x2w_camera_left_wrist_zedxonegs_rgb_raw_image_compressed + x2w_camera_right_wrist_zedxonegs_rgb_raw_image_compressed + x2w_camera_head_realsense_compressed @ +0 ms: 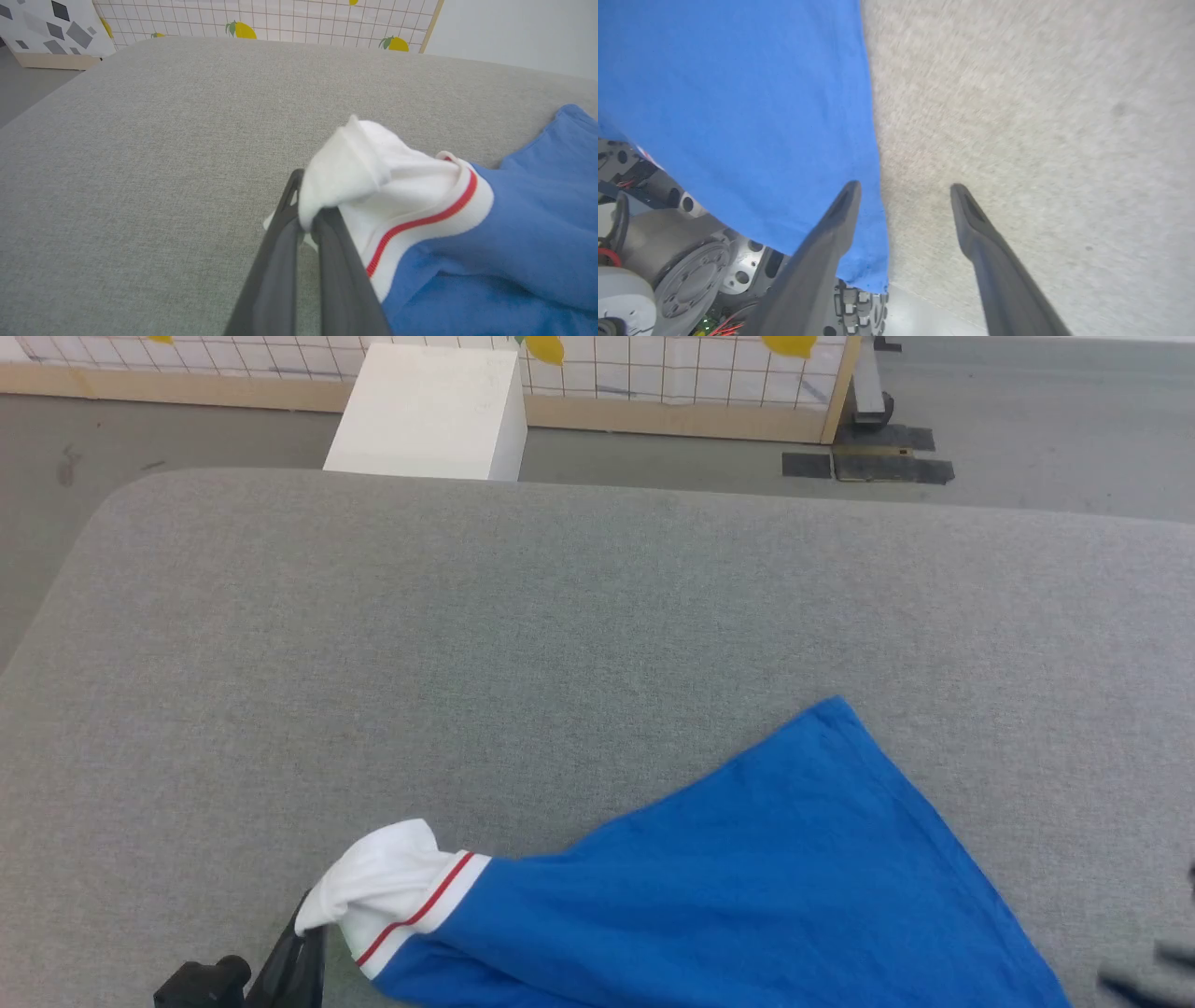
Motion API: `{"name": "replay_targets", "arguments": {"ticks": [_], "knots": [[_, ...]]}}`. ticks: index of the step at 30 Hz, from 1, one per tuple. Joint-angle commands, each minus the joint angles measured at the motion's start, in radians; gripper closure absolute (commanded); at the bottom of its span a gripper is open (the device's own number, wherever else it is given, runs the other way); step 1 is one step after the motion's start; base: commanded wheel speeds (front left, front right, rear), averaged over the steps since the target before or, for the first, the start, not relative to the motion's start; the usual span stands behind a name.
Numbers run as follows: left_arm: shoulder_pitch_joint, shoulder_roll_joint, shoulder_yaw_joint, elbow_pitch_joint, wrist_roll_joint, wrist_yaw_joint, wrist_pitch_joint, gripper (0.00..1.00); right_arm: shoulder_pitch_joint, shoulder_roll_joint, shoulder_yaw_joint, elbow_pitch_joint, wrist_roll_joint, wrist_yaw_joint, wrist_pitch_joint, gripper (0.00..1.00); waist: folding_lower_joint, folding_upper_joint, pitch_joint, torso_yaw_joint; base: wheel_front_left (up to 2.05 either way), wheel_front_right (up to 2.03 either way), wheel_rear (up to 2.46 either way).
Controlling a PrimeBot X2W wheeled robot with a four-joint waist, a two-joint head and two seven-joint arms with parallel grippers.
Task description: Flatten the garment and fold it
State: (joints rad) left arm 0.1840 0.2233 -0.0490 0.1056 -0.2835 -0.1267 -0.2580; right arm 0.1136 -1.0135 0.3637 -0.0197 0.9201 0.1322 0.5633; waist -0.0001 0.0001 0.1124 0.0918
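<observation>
Our left pincer [306, 219] is clamped on the white sleeve [364, 168] of the garment [775, 887], which sprawls limp over the near edge of the desk [467, 644]. Soft and light, it looks best taken by its corners. Our right pincer [906, 189] gapes wide beside the blue cloth, holding nothing.

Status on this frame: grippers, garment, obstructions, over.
Left gripper shut on garment sleeve. Right gripper open, beside blue hem. Garment unflattened, draped over table edge. White box beyond table.
</observation>
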Motion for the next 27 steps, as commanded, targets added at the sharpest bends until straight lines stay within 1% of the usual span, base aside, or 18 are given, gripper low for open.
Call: {"name": "replay_targets", "arguments": {"ticks": [1, 3, 5, 7, 10, 12, 16, 18, 19, 21, 23, 27], "knots": [[-0.005, 0.009, 0.001, 0.000, 0.002, -0.002, -0.004, 1.00, -0.035, -0.004, -0.035, -0.027, -0.013, -0.002, 0.005, 0.00, 0.0001, -0.0001, -0.003, 0.003, 0.00, 0.00, 0.00], [-0.007, 0.009, -0.002, -0.001, 0.003, -0.002, -0.004, 1.00, -0.080, -0.002, -0.089, -0.080, -0.035, -0.002, 0.034, 0.00, 0.0001, -0.0001, -0.002, 0.010, 0.00, 0.00, 0.00], [-0.011, 0.008, -0.007, -0.003, 0.005, -0.002, -0.004, 1.00, -0.127, 0.002, -0.113, -0.118, -0.055, -0.002, 0.068, 0.00, 0.0001, -0.0001, 0.005, 0.018, 0.00, 0.00, 0.00], [-0.021, 0.007, -0.017, -0.004, 0.007, -0.002, -0.004, 1.00, -0.190, 0.008, -0.117, -0.149, -0.079, -0.002, 0.108, 0.00, 0.0001, -0.0001, 0.016, 0.030, 0.00, 0.00, 0.00], [-0.035, 0.006, -0.028, -0.005, 0.008, -0.003, -0.004, 1.00, -0.298, 0.019, -0.071, -0.175, -0.107, -0.002, 0.186, 0.00, 0.0001, -0.0001, 0.032, 0.047, 0.00, 0.00, 0.00], [-0.047, 0.005, -0.037, -0.006, 0.009, -0.003, -0.004, 1.00, -0.391, 0.030, -0.011, -0.171, -0.123, -0.002, 0.263, 0.00, 0.0001, -0.0001, 0.046, 0.063, 0.00, 0.00, 0.00], [-0.069, -0.004, -0.055, -0.008, 0.015, -0.003, -0.004, 1.00, -0.572, 0.080, 0.106, -0.116, -0.139, -0.002, 0.391, 0.00, 0.0001, -0.0001, 0.075, 0.090, 0.00, 0.00, 0.00], [-0.083, -0.011, -0.064, -0.010, 0.017, -0.003, -0.004, 1.00, -0.662, 0.113, 0.164, -0.072, -0.152, -0.002, 0.438, 0.00, 0.0001, -0.0001, 0.093, 0.107, 0.00, 0.00, 0.00], [-0.090, -0.016, -0.067, -0.012, 0.016, -0.003, -0.004, 1.00, -0.705, 0.140, 0.189, -0.042, -0.150, -0.002, 0.455, 0.00, 0.0001, -0.0001, 0.103, 0.115, 0.00, 0.00, 0.00], [-0.102, -0.024, -0.071, -0.017, 0.017, -0.003, -0.004, 1.00, -0.769, 0.184, 0.222, 0.024, -0.150, -0.002, 0.482, 0.00, 0.0001, -0.0001, 0.124, 0.131, 0.00, 0.00, 0.00], [-0.111, -0.031, -0.075, -0.020, 0.018, -0.004, -0.004, 1.00, -0.823, 0.205, 0.269, 0.077, -0.172, -0.002, 0.500, 0.00, 0.0001, -0.0001, 0.144, 0.147, 0.00, 0.00, 0.00], [-0.135, -0.045, -0.084, -0.025, 0.021, -0.004, -0.004, 1.00, -0.894, 0.255, 0.313, 0.190, -0.187, -0.002, 0.487, 0.00, 0.0001, -0.0001, 0.186, 0.177, 0.00, 0.00, 0.00]]}}
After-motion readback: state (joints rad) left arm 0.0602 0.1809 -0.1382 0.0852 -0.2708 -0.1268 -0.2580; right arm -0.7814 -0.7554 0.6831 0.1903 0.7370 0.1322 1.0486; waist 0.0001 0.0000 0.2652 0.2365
